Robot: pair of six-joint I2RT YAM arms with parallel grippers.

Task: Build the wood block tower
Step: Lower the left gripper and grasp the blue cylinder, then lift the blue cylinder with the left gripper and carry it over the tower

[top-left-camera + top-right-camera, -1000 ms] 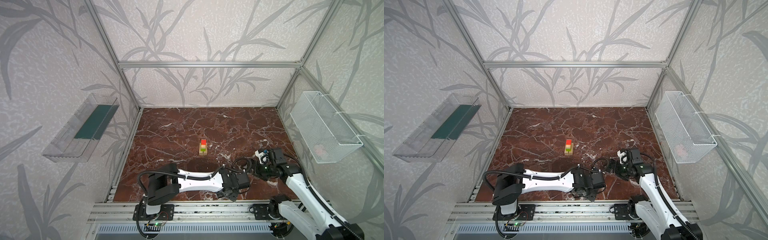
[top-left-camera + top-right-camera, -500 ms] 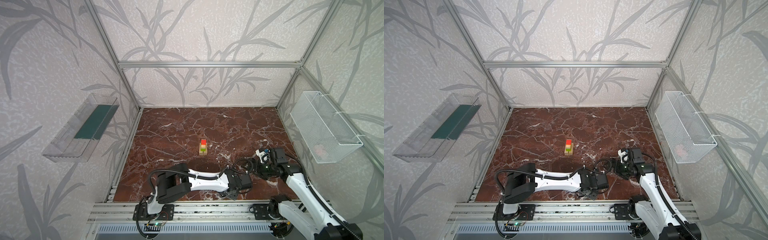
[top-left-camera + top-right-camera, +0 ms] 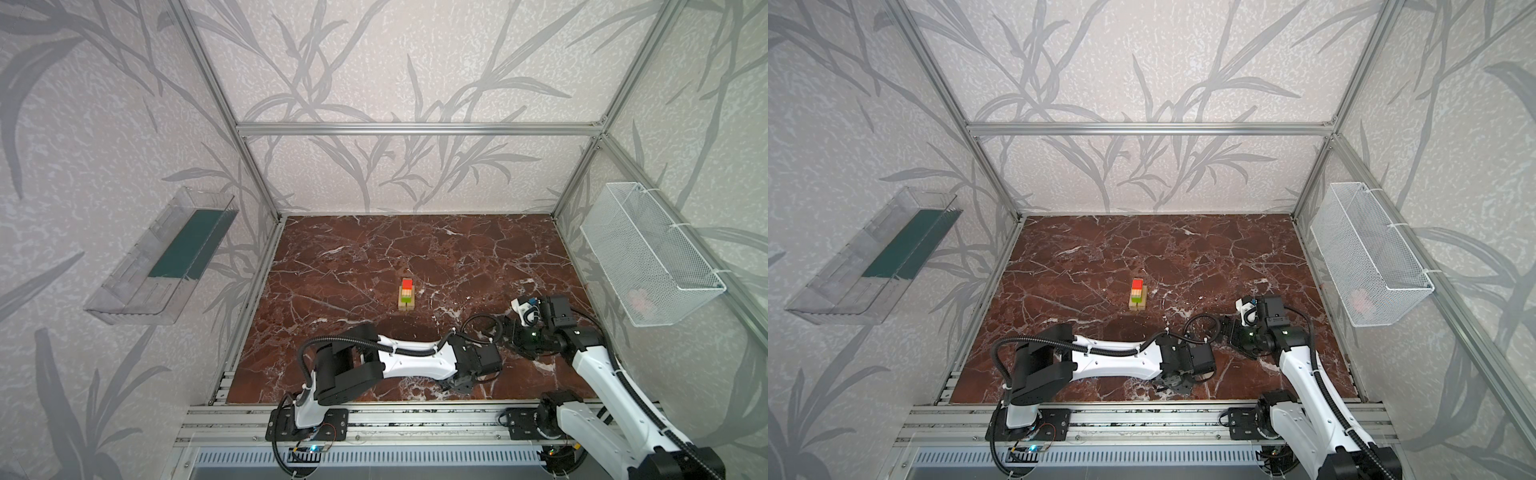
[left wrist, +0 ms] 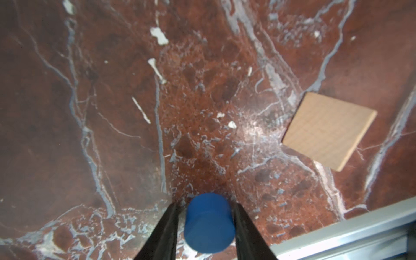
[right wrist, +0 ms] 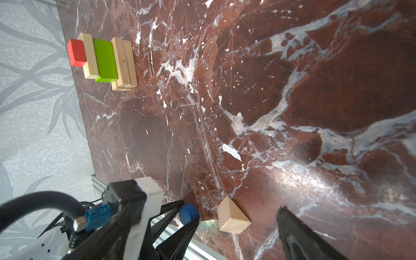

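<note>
The wood block tower (image 3: 407, 294) (image 3: 1138, 294) stands mid-floor: light-wood planks (image 5: 123, 63), a lime-green brick (image 5: 105, 60), another plank and a red cube (image 5: 76, 53) on top. My left gripper (image 4: 206, 209) reaches low across to the front edge and is closing on the blue disc (image 4: 208, 222) (image 5: 188, 213), one finger on each side. Beside it on the floor lies the peaked natural-wood piece (image 5: 233, 217) (image 4: 328, 130). My right gripper (image 3: 508, 332) hovers over that piece, open and holding nothing; both of its fingers (image 5: 299, 236) show in the right wrist view.
An aluminium rail (image 4: 349, 229) runs along the front edge just in front of the blue disc. A white wire basket (image 3: 648, 253) hangs on the right wall and a clear plastic tray (image 3: 166, 253) on the left wall. The two arms are close together at the front right.
The left jaws have narrowed onto the blue disc, and the left arm has come down a little. The right arm has barely moved and the tower is unchanged.
</note>
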